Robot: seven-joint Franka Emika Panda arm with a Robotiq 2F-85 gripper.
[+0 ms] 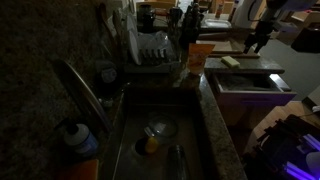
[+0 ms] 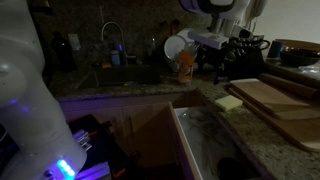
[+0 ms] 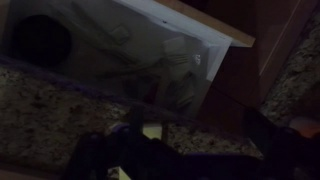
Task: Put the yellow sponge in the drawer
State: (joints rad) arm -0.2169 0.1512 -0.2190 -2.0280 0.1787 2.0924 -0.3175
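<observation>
**Barely begun: sponge not yet lifted, drawer open**

Nothing of the move itself looks done. The yellow sponge [image 1: 231, 62] lies flat on the stone surface [image 1: 214, 120], close to the edge above the open drawer [image 1: 246, 84]. In both exterior views it is clear of the claw [image 1: 257, 43], which hangs above the surface and off to one side of it.

The drawer is already pulled out, so 1 part of the job needs no doing. The wrist view looks down past its pale rim [image 3: 190, 22] onto what seem to be utensils, too dim to name.

By my reading 3 steps are left: come down over the sponge, take hold of it, then carry it over the edge and let it go into the drawer.

The pictures are dark, but the claw is spread wide. What is plain is that it grasps no sponge.

The sponge [image 2: 229, 102] is a small, pale-yellow rectangular block resting on its broad face, just beside some wooden boards [image 2: 275, 97]. It is probably soft and would give under a squeeze.
</observation>
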